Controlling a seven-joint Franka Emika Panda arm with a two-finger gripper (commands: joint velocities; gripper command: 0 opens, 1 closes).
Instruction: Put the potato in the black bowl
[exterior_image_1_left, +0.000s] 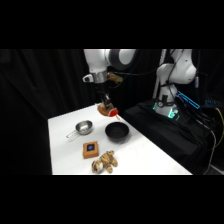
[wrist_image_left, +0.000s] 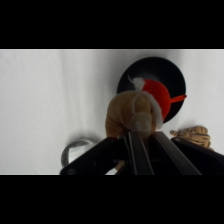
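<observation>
Holding the potato pinched in my gripper, lifted off the white table at frame centre, just up-left of the black bowl. Wrist view: potato fills centre, red patch to the right, bowl behind it. Silver pan left of bowl; brown block and plush toy lower down.

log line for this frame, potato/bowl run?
phase: carry | gripper: shut on potato, lifted off table | black bowl: empty | potato not yet in bowl
</observation>
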